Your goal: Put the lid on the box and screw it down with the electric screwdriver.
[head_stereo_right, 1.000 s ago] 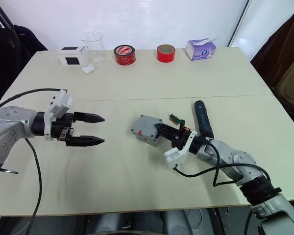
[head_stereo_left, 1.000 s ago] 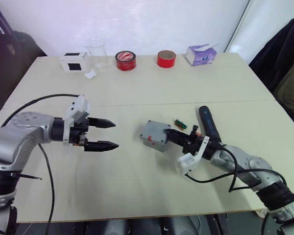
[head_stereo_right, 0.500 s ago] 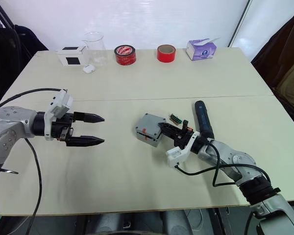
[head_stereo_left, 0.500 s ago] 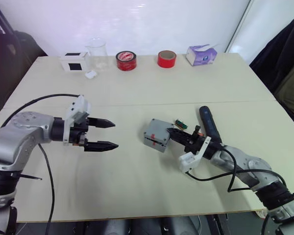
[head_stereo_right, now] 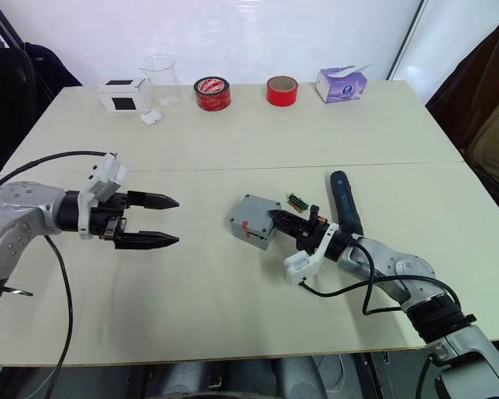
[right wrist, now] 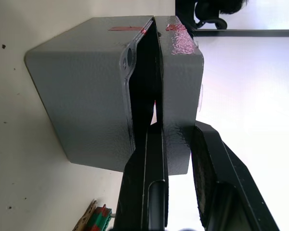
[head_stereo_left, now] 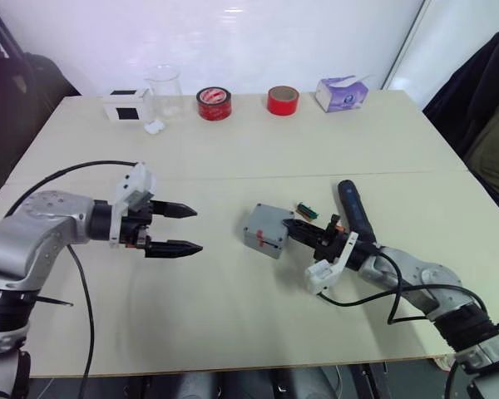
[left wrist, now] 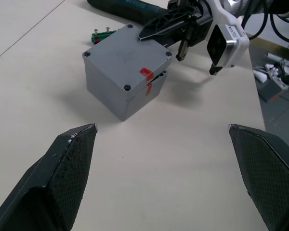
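This looks like a lab or workshop test room. A wide, pale beige work table (head_stereo_left: 233,158) stands against a plain white wall (head_stereo_left: 233,41). Along its far edge sit bench supplies: a clear glass beaker (head_stereo_left: 164,91), two red rolls of tape (head_stereo_left: 214,103) (head_stereo_left: 282,100), a purple-and-white tissue box (head_stereo_left: 342,92) and a small white box with a black face (head_stereo_left: 123,105). Dark coats (head_stereo_left: 482,108) hang at the side.

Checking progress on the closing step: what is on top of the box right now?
The lid sits on the box, held by the right tool, one finger in the gap beneath it. The box's inside is covered.
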`<state>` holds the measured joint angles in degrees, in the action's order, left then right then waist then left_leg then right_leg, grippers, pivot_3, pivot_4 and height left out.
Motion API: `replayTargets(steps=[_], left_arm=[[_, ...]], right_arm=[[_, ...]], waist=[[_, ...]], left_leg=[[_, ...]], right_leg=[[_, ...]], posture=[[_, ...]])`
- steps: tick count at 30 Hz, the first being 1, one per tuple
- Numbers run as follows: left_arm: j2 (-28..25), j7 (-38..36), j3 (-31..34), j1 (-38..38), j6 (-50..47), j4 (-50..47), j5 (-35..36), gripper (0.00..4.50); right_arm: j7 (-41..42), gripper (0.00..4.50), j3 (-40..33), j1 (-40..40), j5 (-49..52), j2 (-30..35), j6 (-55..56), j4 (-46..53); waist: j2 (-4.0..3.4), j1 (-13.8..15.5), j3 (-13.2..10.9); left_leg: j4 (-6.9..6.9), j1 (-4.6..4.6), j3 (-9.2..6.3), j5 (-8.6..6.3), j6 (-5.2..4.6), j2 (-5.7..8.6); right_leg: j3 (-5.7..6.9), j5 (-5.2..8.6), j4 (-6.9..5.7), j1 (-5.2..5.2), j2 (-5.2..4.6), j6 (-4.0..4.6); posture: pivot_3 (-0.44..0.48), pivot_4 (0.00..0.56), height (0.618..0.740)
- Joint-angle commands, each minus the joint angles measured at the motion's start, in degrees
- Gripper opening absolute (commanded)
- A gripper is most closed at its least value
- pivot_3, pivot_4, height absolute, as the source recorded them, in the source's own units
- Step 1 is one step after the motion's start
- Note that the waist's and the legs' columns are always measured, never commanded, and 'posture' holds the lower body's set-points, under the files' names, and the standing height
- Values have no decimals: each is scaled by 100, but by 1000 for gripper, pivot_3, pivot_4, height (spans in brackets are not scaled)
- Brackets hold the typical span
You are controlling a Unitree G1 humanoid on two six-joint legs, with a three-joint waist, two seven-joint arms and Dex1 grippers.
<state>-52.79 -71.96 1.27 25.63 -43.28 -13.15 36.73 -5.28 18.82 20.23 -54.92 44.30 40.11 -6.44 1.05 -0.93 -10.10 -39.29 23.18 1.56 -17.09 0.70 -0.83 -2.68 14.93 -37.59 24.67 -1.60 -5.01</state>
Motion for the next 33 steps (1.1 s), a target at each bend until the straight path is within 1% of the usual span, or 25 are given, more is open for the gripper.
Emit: replayTargets(steps=[1, 3, 4, 7, 8, 9, 10, 11, 12, 13, 17, 22, 24, 26, 27, 29, 30, 32, 33], left_arm=[[219, 167, -83, 314, 162, 7, -90, 4239], [450, 276, -216, 573, 254, 187, -211, 3693], [551, 298, -278, 688, 294, 260, -265, 3349], [1268, 559, -643, 1247, 529, 672, -500, 2191], [1430, 615, -721, 1354, 560, 769, -563, 1658], [1648, 678, -895, 1452, 682, 892, -721, 1407], [1821, 706, -1043, 1517, 764, 993, -835, 1025], [1981, 709, -1184, 1560, 839, 1101, -932, 514], [2086, 702, -1271, 1588, 890, 1180, -998, 159], [2156, 681, -1343, 1599, 966, 1261, -1072, 68], [2521, 613, -1890, 1633, 1576, 2044, -1713, 68], [2745, 572, -2060, 1678, 2134, 2666, -2152, 68], [2849, 675, -2128, 1712, 2313, 2899, -2369, 68], [2929, 752, -2195, 1729, 2442, 3089, -2558, 0], [2957, 737, -2204, 1728, 2454, 3131, -2591, 0], [2997, 749, -2218, 1715, 2459, 3184, -2674, 0], [2998, 743, -2246, 1707, 2408, 3193, -2713, 0], [3000, 773, -2294, 1683, 2327, 3208, -2812, 0], [2984, 816, -2360, 1674, 2291, 3236, -2922, 0]], right_arm=[[-211, 170, 73, -47, -268, 128, 32, -188], [-334, 170, 93, -65, -351, 157, 50, -250], [-376, 170, 102, -63, -374, 167, 52, -268], [-387, 170, 116, -103, -373, 198, 10, -315], [-417, 170, 121, -105, -353, 201, 33, -332], [-398, 170, 133, -117, -328, 192, 23, -351], [-393, 170, 144, -127, -324, 187, 7, -356], [-396, 170, 153, -132, -328, 187, -5, -356], [-405, 170, 161, -134, -331, 189, -10, -356], [-419, 170, 167, -129, -338, 193, -8, -352], [-425, 170, 181, -163, -295, 221, 30, -358], [-357, 170, 212, -197, -257, 257, 83, -365], [-320, 170, 212, -204, -204, 262, 115, -354], [-277, 1196, 196, -212, -65, 272, 195, -365], [-270, 1374, 188, -216, -36, 283, 219, -361], [-270, 2280, 185, -228, -23, 338, 277, -345], [-278, 2578, 177, -227, -16, 383, 327, -350], [-295, 3428, 179, -210, -54, 488, 463, -366], [-315, 3713, 157, -213, -38, 545, 533, -369]], waist=[[0, 15, 0], [2, 36, 2], [3, 32, 2], [2, 41, 4], [3, 45, 4], [4, 36, 5], [2, 29, 7], [2, 23, 7], [2, 12, 8], [1, 10, 8], [0, 21, 9], [0, 32, 11], [0, 36, 11], [0, 41, 12], [2, 31, 17], [9, 19, 49], [9, 19, 56], [9, 21, 58], [10, 19, 64]], left_leg=[[0, -1, 0, 0, 0, 0], [-3, -1, -2, 1, 2, 2], [-5, -4, -2, 1, 2, 5], [-7, -11, -1, 1, 2, 9], [-8, -13, -2, 2, 2, 10], [-10, -14, -2, 2, 2, 11], [-12, -14, -1, 1, 1, 11], [-13, -15, 0, 1, 1, 12], [-13, -16, 1, 1, 1, 13], [-12, -18, 1, 1, 1, 13], [-12, -29, 4, 1, 1, 13], [-12, -49, 7, 1, 0, 22], [-11, -63, 7, 0, -1, 22], [-10, -80, 6, -1, -3, 23], [-10, -87, 4, -2, -5, 24], [-5, -107, 3, -6, -11, 22], [2, -120, 3, -7, -13, 22], [14, -166, 4, -10, -18, 22], [15, -182, 4, -13, -23, 22]], right_leg=[[0, 0, 0, -1, 0, 0], [1, 0, -3, -4, -1, 0], [1, 0, -4, -8, -2, 0], [-1, 0, -8, -14, -3, 0], [0, 0, -9, -17, -4, 0], [0, 0, -8, -20, -5, -1], [-1, 0, -8, -20, -5, -1], [-4, -1, -8, -21, -5, -1], [-6, -1, -8, -20, -5, -1], [-8, 0, -9, -21, -4, -1], [-12, 0, -17, -23, -1, -1], [-14, 0, -17, -45, -1, -1], [-15, 1, -16, -60, -1, -1], [-14, 2, -9, -83, -2, -2], [-13, 2, -3, -94, -1, -2], [-12, 2, 9, -117, 1, -3], [-13, 2, 16, -129, 1, -2], [-13, 5, 29, -174, 1, -3], [-13, 8, 32, -192, 1, -6]], posture=[[0, 150, 740], [0, 150, 740], [0, 150, 740], [0, 150, 740], [0, 150, 740], [0, 150, 740], [0, 150, 740], [0, 150, 740], [0, 150, 740], [0, 150, 740], [0, 150, 740], [0, 150, 740], [0, 150, 740], [0, 150, 740], [0, 150, 740], [0, 150, 740], [0, 150, 740], [0, 150, 740], [0, 150, 740]])
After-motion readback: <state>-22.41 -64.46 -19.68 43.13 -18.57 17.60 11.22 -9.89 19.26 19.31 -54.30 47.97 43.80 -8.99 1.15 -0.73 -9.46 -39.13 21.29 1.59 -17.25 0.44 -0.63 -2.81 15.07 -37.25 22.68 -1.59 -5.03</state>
